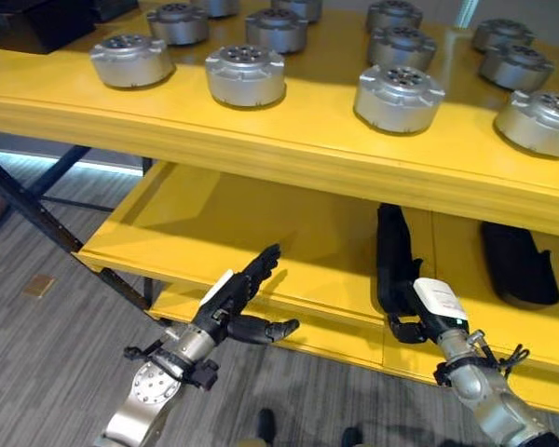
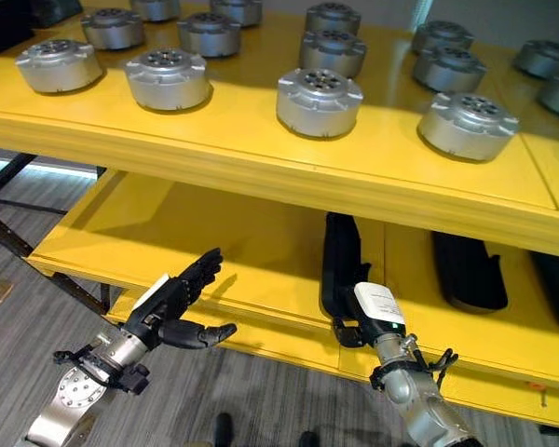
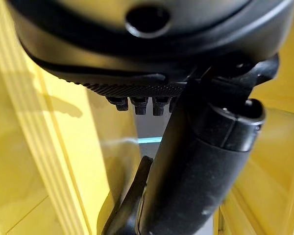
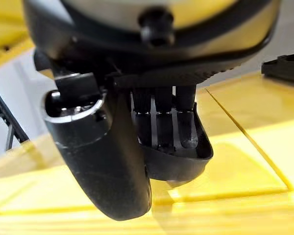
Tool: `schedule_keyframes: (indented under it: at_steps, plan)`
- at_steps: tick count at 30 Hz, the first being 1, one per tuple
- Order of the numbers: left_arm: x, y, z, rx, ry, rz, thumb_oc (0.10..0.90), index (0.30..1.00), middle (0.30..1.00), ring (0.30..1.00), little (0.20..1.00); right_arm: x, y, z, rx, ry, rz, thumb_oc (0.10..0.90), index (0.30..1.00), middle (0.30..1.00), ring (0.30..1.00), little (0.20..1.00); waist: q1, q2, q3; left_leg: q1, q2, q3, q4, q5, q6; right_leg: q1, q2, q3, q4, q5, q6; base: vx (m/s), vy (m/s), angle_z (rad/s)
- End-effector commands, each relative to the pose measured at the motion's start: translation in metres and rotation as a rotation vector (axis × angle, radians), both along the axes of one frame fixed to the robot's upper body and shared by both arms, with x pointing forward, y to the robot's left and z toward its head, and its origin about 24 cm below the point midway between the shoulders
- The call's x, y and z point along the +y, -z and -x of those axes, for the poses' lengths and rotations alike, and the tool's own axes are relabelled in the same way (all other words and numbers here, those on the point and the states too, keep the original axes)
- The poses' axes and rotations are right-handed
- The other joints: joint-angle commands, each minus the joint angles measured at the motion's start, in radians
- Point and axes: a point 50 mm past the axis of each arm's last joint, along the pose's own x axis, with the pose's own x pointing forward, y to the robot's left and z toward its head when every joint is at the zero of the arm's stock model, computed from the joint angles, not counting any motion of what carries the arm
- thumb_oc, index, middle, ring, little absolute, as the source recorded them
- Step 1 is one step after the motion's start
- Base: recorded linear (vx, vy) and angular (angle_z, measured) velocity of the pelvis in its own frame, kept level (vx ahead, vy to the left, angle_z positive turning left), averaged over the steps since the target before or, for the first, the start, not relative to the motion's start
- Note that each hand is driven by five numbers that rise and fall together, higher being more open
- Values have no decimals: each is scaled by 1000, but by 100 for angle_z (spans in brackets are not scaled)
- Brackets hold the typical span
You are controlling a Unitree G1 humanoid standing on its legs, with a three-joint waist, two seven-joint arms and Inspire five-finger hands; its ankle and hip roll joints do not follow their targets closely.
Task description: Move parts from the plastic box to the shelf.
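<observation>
Parts (image 1: 245,75) sit in rows on the top board of the yellow shelf (image 1: 289,140), both hands low beneath it.

Round silver parts stand apart from each other along that top board. Under it, the left hand (image 1: 245,296) hangs before the lower board's front edge, fingers straight and relaxed, holding nothing. The right hand (image 1: 396,270) reaches in over the lower board, fingers closed on a black tray (image 4: 186,159). Another black piece (image 1: 520,265) lies further along the lower board.
</observation>
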Motion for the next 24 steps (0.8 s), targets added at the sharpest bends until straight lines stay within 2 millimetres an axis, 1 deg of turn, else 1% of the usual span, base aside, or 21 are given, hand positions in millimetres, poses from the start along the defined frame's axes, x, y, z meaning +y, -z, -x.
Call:
schedule_keyframes:
  at_steps: [1,3,7,10,12,14,15,16,19,21,22,23,24]
  plan:
    - [-9,-47,-14,-242,61,55,900,1000,1000,1000,1000,11,-57,-42,-239,-87,42,400,300,300,300,300,34,5,-42,99,50,91,-1,-169,-11,-26,-9,-63,85,-51,17,51,-12,-2]
    - [-9,-47,-14,-240,62,53,900,1000,1000,1000,1000,10,-57,-43,-234,-86,47,400,300,300,300,300,37,4,-41,100,50,90,-1,-169,-11,-24,-9,-66,85,-52,16,34,-1,0]
    - [-9,-45,-12,-219,80,49,900,1000,1000,1000,1000,7,-49,-56,-167,-48,91,400,300,300,300,300,74,-4,-31,98,51,93,0,-162,-11,-11,-11,-100,89,-54,18,93,27,8]
    - [-10,-45,-13,-219,96,44,900,1000,1000,1000,1000,4,-45,-62,-140,-26,104,400,300,300,300,300,88,-8,-26,93,49,98,6,-162,-8,-10,-17,-111,89,-47,23,50,32,17]
    - [-10,-46,-14,-224,105,39,900,1000,1000,1000,1000,2,-41,-66,-109,-1,120,400,300,300,300,300,97,-10,-22,89,47,104,10,-163,-4,-8,-24,-115,89,-40,30,51,47,1]
    - [-11,-47,-15,-224,124,44,900,1000,1000,1000,1000,-6,-32,-71,-49,43,136,400,300,300,300,300,107,-10,-17,82,42,112,25,-168,5,-7,-36,-117,98,-34,40,51,58,1]
    - [-11,-47,-16,-224,123,44,900,1000,1000,1000,1000,-6,-32,-71,-49,42,136,400,300,300,300,300,107,-11,-17,82,42,112,26,-169,5,-8,-36,-116,99,-34,40,39,45,2]
    - [-12,-48,-16,-226,141,41,900,1000,1000,1000,1000,-10,-28,-73,-24,65,143,400,300,300,300,300,111,-10,-15,75,40,114,37,-172,11,-7,-41,-116,109,-35,42,36,48,5]
    - [-16,-50,-19,-229,183,42,900,1000,1000,1000,1000,-18,-23,-77,25,115,116,400,300,300,300,300,119,-5,-7,55,33,112,68,-182,25,-16,-52,-115,157,-43,34,39,61,3]
    - [-21,-52,-20,-235,207,37,900,1000,1000,1000,1000,-21,-19,-81,59,163,92,400,300,300,300,300,122,4,3,50,33,115,83,-186,32,-35,-62,-128,217,-42,23,31,51,3]
    - [-22,-53,-21,-238,210,35,900,1000,1000,1000,1000,-23,-17,-84,78,188,78,400,300,300,300,300,124,8,10,54,35,122,86,-187,34,-52,-58,-136,247,-46,18,30,17,1]
    - [-23,-53,-22,-238,210,36,900,1000,1000,1000,1000,-23,-17,-85,83,195,75,400,300,300,300,300,124,9,12,57,36,124,84,-186,34,-58,-52,-139,248,-47,16,36,-30,-4]
    - [-25,-53,-22,-237,213,39,900,1000,1000,1000,1000,-21,-16,-87,89,197,80,400,300,300,300,300,122,11,17,64,35,126,80,-185,30,-69,-32,-137,232,-48,14,40,-70,-13]
